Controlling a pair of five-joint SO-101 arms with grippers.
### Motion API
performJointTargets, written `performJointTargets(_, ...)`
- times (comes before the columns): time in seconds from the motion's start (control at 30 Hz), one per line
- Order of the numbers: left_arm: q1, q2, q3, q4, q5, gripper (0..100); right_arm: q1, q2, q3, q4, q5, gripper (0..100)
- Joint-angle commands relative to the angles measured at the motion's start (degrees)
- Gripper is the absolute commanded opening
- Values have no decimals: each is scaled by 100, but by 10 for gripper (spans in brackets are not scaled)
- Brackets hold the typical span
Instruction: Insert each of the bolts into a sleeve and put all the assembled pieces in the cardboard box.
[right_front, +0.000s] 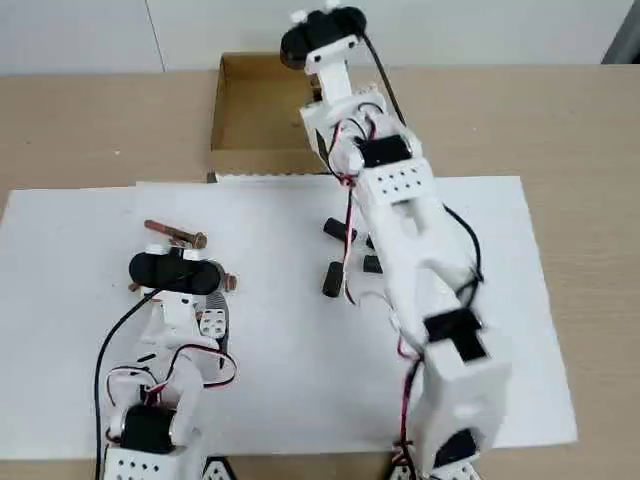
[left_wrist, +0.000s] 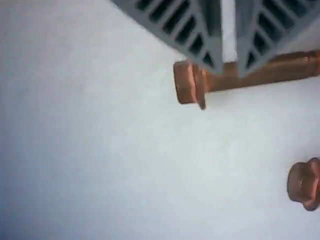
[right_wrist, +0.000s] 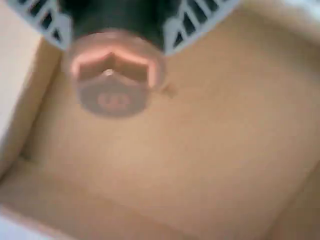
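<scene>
at least three bolts lay on the paper (right_front: 60, 330) at the left of the desk (right_front: 60, 120). the far bolt (right_front: 172, 233) lay bare just beyond the left arm (right_front: 170, 330). another lay crosswise under the left jaws, its head (left_wrist: 189, 82) poking out to one side. whether those jaws were open or closed could not be told. further right, at the back of the desk, sat the box (right_front: 238, 110), touching the paper's far edge. above its floor (right_wrist: 210, 150) the right jaws gripped a black sleeve (right_wrist: 115, 15) with a bolt head (right_wrist: 112, 75) showing at its end. four loose sleeves (right_front: 338, 230) (right_front: 332, 280) (right_front: 372, 265) lay on the paper mid-desk, near one another. just right of them the right arm (right_front: 410, 230) stretched from the near edge to the box.
</scene>
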Motion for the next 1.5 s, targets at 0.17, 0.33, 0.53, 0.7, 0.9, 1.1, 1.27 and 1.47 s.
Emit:
performJointTargets(0.17, -35, -44, -13, -132, -18, 5, 22, 1341, -1424, -409, 747, 9)
performJointTargets(0.33, -35, -44, -13, -132, -18, 5, 40, 1824, -1565, -382, 949, 132)
performJointTargets(0.53, -35, -44, -13, -132, -18, 5, 13, 1877, -1565, -374, 949, 117)
performJointTargets(0.7, -35, -44, -13, -132, -18, 5, 22, 1613, -1626, 92, 932, 34)
performJointTargets(0.9, -44, -44, -13, -132, -18, 5, -57, 796, -1618, 1411, 905, 3)
performJointTargets(1.1, -44, -44, -13, -132, -18, 5, -189, -13, -1618, 2756, 255, 3)
performJointTargets(1.27, -44, -44, -13, -132, -9, 5, -321, -576, -1618, 3837, -369, 3)
performJointTargets(1.47, -44, -44, -13, -132, -9, 5, -462, -1068, -1618, 5121, -1002, 4)
